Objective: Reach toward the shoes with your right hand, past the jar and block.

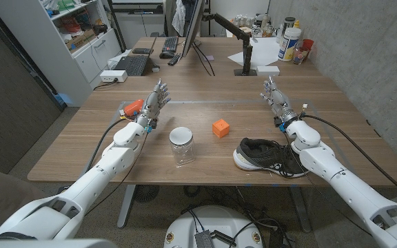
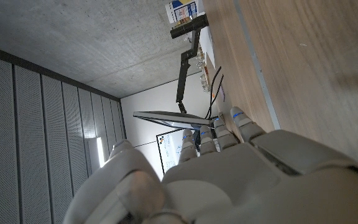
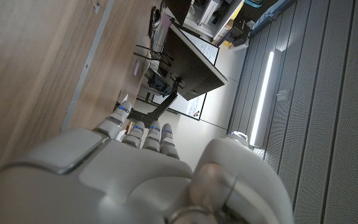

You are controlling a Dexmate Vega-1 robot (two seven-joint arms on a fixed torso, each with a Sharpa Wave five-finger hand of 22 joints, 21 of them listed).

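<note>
**Both hands raised and empty; shoe, jar and block between them**

Head view: 1 black running shoe with white sole (image 1: 271,158) lies on the wooden table (image 1: 205,110), near the front edge, just beside the right forearm. 1 clear glass jar with white lid (image 1: 181,145) stands upright left of it; 1 small orange block (image 1: 220,128) sits between them, farther back. Right hand (image 1: 276,100) fingers loosely spread, holding nothing, well behind the shoe. Left hand (image 1: 155,102) likewise spread and empty.

Left wrist view: palm side of left hand (image 2: 229,180), fingers extended over bare table.

Right wrist view: palm side of right hand (image 3: 135,174), fingers extended, nothing held.
</note>
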